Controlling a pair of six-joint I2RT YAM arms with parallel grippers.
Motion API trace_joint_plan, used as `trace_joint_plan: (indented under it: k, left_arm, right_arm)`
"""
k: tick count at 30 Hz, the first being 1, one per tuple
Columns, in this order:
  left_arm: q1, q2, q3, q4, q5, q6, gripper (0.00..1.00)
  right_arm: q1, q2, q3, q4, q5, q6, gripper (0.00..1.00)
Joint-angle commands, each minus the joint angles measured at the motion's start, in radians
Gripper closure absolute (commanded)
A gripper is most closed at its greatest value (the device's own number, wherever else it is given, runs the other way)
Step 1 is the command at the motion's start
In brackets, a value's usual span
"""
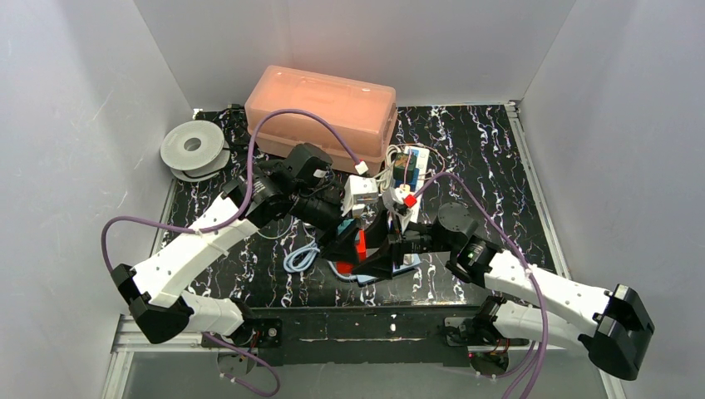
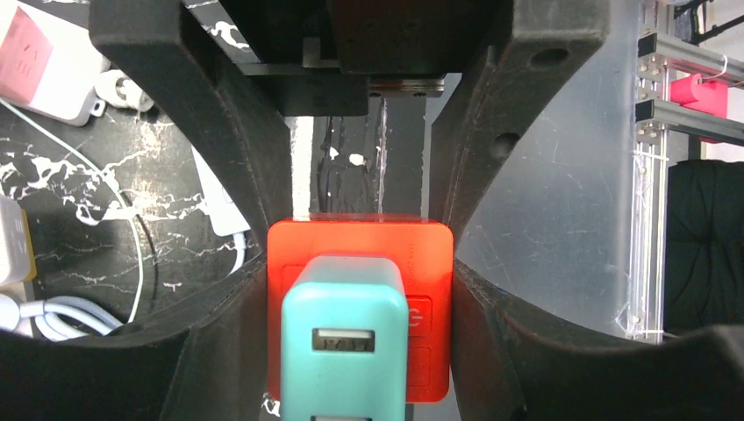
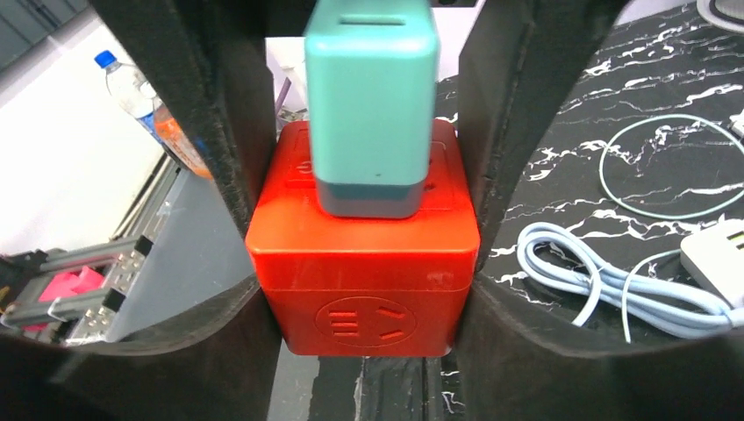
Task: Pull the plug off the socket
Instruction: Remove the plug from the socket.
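Note:
A red socket cube [image 1: 361, 243] is held above the table's front middle, with a teal USB plug [image 3: 372, 96] seated in it. In the left wrist view the plug's [image 2: 344, 342] USB face points at the camera, in front of the cube [image 2: 428, 263]. My left gripper [image 1: 347, 239] comes from the left, its fingers [image 2: 237, 263] pressed on the cube's two sides. My right gripper [image 1: 381, 248] comes from the right and is shut on the cube [image 3: 364, 281] lower down, below the plug.
A pink lidded box [image 1: 324, 112] stands at the back, with a grey spool [image 1: 193, 150] at the back left. White adapters and a power strip [image 1: 391, 179] lie behind the grippers. A coiled light-blue cable [image 1: 301, 258] lies left of the cube.

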Motion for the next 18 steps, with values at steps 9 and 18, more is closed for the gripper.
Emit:
trace_joint_plan:
  k: [9,18]
  left_arm:
    - [-0.002,-0.031,0.026,0.051,0.048,-0.036,0.9]
    - [-0.001,-0.037,0.052,-0.038,0.107,-0.002,0.02]
  right_arm:
    - [0.027,0.036,0.062,0.167,-0.022,0.023,0.99]
    - [0.027,-0.066,0.025,0.095,0.043,-0.049,0.99]
